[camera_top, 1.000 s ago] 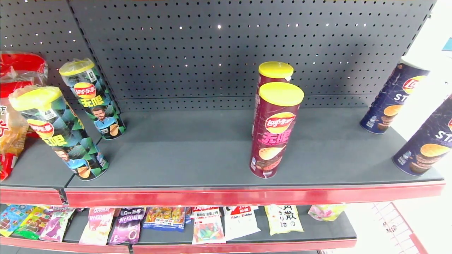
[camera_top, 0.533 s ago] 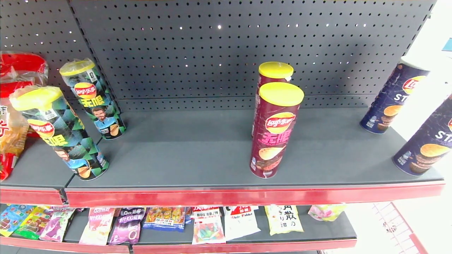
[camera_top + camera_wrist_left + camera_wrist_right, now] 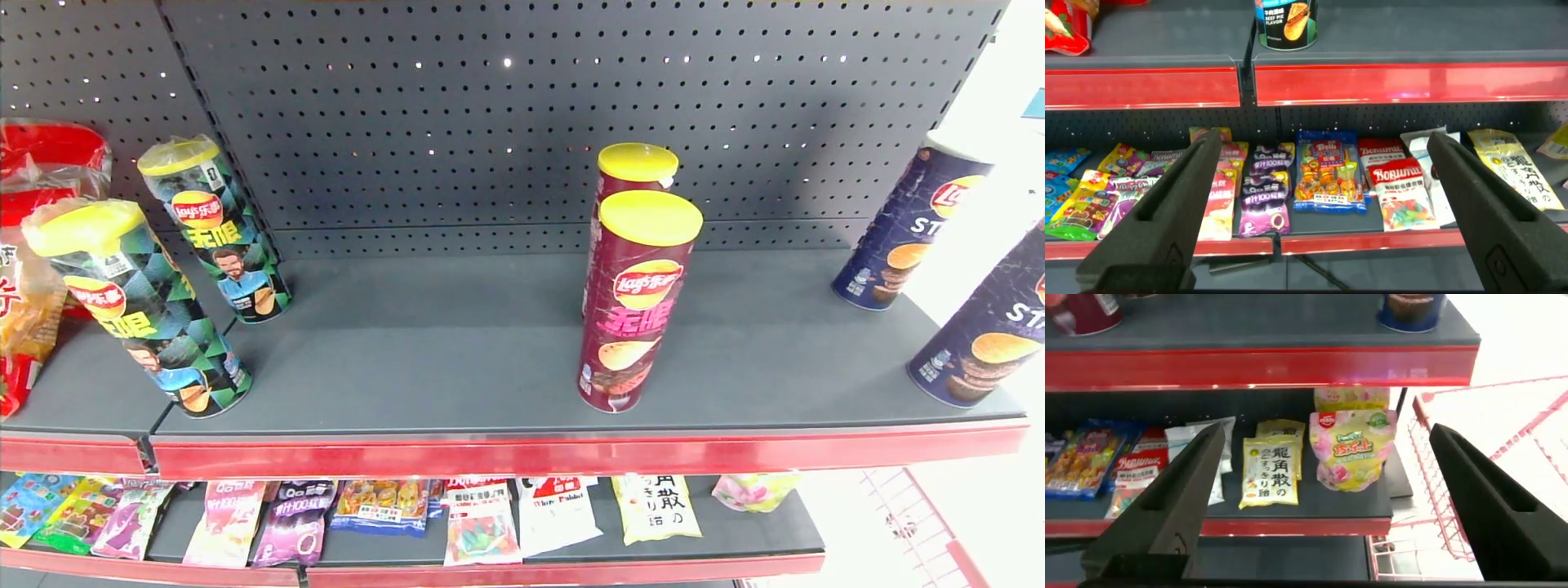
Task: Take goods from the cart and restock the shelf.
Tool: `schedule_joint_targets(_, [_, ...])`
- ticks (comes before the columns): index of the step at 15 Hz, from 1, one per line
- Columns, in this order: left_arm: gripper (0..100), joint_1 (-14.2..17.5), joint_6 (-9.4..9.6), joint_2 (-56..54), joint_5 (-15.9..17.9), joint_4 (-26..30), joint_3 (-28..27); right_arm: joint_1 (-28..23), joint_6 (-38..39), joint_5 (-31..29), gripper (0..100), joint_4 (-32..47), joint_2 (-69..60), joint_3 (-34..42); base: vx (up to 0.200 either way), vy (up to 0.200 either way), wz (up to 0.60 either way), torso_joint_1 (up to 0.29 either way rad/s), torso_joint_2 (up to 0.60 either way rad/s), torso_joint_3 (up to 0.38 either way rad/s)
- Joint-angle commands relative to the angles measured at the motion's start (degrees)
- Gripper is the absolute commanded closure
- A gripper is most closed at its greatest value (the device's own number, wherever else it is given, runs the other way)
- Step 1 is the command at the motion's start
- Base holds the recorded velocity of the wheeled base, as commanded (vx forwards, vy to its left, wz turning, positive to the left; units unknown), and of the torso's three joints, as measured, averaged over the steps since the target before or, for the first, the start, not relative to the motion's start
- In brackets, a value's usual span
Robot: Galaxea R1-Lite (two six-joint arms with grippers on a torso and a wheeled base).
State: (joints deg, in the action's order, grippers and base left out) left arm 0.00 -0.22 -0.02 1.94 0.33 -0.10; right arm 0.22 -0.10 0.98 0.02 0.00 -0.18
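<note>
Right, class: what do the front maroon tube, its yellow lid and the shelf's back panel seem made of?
Maroon tube: probably cardboard, glossy printed wrap. Yellow lid: likely plastic, smooth, uniformly coloured, overhanging rim. Back panel: apparently painted metal, matte grey, evenly punched holes.

Maroon can (image 3: 630, 314), yellow lid (image 3: 651, 217)

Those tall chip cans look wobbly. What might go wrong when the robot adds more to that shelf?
The front maroon can is tall and narrow and stands near the shelf's red edge; a nudge while placing goods might topple it off. The front navy can stands near the shelf's right end and looks equally easy to knock. The left gripper and right gripper are open at the level of the lower shelf; rising, they might catch that red edge.
</note>
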Motion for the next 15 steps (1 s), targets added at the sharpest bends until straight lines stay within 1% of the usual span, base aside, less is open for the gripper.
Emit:
schedule_joint_targets(1, [0,0.0,-0.04,0.02,0.0,0.02,0.01,0.04,-0.08,0.08,0,0.06,0.09,0.18,0.0,0.0,0.0,0.0,0.0,0.0])
schedule_joint_targets(11, [0,0.0,-0.04,0.02,0.0,0.02,0.01,0.04,-0.17,0.08,0,0.06,0.09,0.18,0.0,0.0,0.0,0.0,0.0,0.0])
schedule_joint_targets(15, [0,0.0,-0.13,0.02,0.0,-0.07,0.01,0.04,-0.17,0.08,0,-0.02,0.09,0.18,-0.2,0.0,0.0,0.005,0.0,0.004])
